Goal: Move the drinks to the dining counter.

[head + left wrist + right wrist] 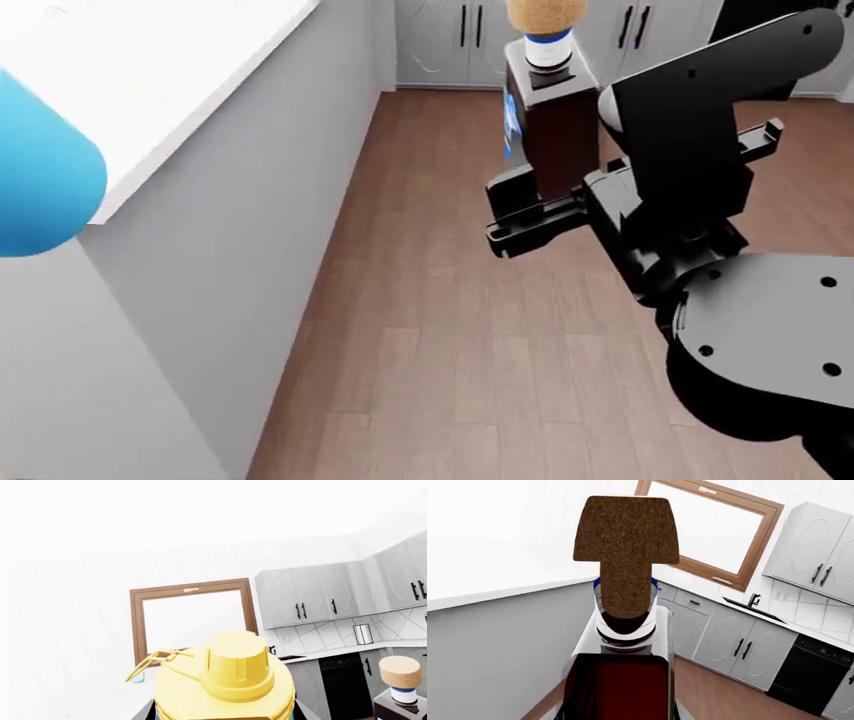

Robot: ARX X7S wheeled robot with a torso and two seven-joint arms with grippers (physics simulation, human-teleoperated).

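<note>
Gripping corked liquor bottle (558, 120), right pincer (541, 205) closed.

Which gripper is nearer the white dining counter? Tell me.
Left. The light-blue flask it carries sits right beside the counter's edge; the left gripper itself is hidden. The right gripper, holding the liquor bottle, hangs over the floor.

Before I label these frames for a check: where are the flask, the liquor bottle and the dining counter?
flask (233, 680), left wrist view, on its yellow screw lid.
liquor bottle (561, 125), head view, on its dark brown body.
dining counter (160, 70), head view, on its bare white top.
</note>
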